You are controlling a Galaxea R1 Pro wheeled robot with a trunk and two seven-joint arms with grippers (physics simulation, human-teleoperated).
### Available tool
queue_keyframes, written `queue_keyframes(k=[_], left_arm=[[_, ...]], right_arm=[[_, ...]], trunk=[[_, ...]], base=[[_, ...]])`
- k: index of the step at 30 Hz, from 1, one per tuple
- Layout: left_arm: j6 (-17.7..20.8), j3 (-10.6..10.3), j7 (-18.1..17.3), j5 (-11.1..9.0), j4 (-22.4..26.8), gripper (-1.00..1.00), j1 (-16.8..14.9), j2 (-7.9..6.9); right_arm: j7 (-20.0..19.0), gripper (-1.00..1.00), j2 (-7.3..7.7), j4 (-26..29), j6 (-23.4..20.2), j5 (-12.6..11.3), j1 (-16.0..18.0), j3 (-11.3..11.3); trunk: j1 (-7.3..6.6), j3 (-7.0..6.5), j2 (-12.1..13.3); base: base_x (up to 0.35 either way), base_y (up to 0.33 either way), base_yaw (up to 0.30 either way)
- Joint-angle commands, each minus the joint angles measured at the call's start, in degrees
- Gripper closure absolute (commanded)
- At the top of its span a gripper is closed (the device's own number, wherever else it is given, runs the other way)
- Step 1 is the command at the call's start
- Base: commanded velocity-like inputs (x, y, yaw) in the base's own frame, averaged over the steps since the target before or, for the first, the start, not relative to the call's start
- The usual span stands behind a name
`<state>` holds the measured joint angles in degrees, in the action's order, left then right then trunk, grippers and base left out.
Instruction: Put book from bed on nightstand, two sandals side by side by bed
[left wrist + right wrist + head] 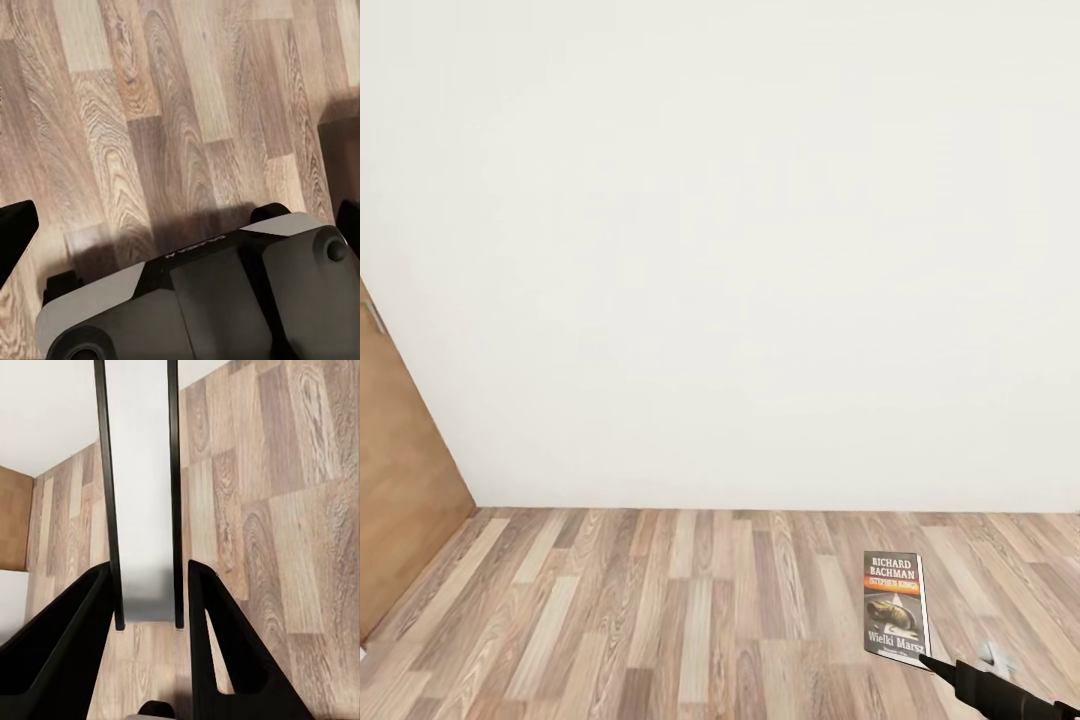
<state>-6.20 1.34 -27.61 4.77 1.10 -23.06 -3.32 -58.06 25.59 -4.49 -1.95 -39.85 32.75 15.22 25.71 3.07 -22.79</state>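
Note:
The book [896,605], a thin paperback with "RICHARD BACHMAN" and an orange band on its dark cover, hangs above the wood floor at the lower right of the head view. My right gripper [926,658] is shut on its lower corner. In the right wrist view the book [142,510] stands edge-on between the two black fingers [82,637], with the right gripper [150,604] clamped on its end. My left gripper [180,225] points down at the floor, its black fingertips [15,232] wide apart with nothing between them. The bed, nightstand and sandals are out of view.
A plain white wall [720,250] rises straight ahead and meets the light-brown plank floor [660,620]. A brown wooden door [400,480] stands at the left. My own grey base [210,300] lies under the left gripper.

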Motion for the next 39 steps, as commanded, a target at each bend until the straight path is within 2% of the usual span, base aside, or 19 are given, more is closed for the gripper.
queue_keyframes(k=[1,39], left_arm=[[-0.4,0.2,-0.1,0.5,-0.1,-1.0,-0.1,-0.02],[-0.4,0.2,-0.1,0.5,-0.1,-1.0,-0.1,-0.02]], right_arm=[[-0.3,1.0,-0.02,-0.2,-0.2,-0.7,0.1,0.2],[-0.3,1.0,-0.02,-0.2,-0.2,-0.7,0.1,0.2]], trunk=[[0.07,0.13,-0.1],[0.07,0.13,-0.1]], base=[[0.33,0.0,-0.029],[0.323,0.0,-0.002]])
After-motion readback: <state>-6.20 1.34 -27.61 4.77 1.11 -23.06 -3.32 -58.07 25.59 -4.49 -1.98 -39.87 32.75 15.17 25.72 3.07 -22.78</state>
